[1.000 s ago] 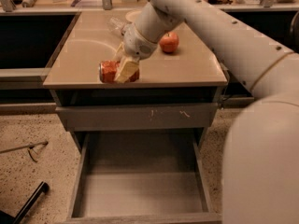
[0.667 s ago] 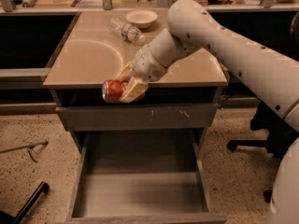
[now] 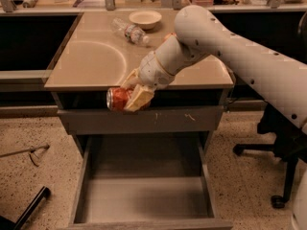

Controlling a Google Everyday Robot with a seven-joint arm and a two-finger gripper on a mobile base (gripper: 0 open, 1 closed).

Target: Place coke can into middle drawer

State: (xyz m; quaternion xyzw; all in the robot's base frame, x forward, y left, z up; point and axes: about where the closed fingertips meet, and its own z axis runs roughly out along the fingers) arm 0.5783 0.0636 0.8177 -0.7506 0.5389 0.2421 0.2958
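Much of the coke can point(image 3: 117, 99) is covered: a pale finger point(image 3: 139, 98) of the gripper point(image 3: 133, 91) lies across its right half, so only the red-orange side and the silvery end facing left show. The gripper is clamped on the can, which lies on its side between the two fingers. It hangs just off the front edge of the counter top point(image 3: 91, 61), in front of the dark gap under that edge.

The arm point(image 3: 230, 47) reaches in over the right side of the counter top and hides the surface there. A small reddish patch point(image 3: 168, 35) peeps out behind the arm toward the back of the counter top, with too little showing to say what it is.

Below the counter top's front edge sits a grey drawer front point(image 3: 144, 120) with pale scratch marks. Lower down, the middle drawer point(image 3: 144, 198) is pulled out, its smooth floor bare and its near end cut off by the bottom of the view.

At the back of the counter top a clear plastic bottle point(image 3: 129, 31) lies on its side, just beside a pale bowl point(image 3: 145, 19). On the floor to the right of the counter top stands a dark office chair point(image 3: 283, 176), partly hidden by the arm.
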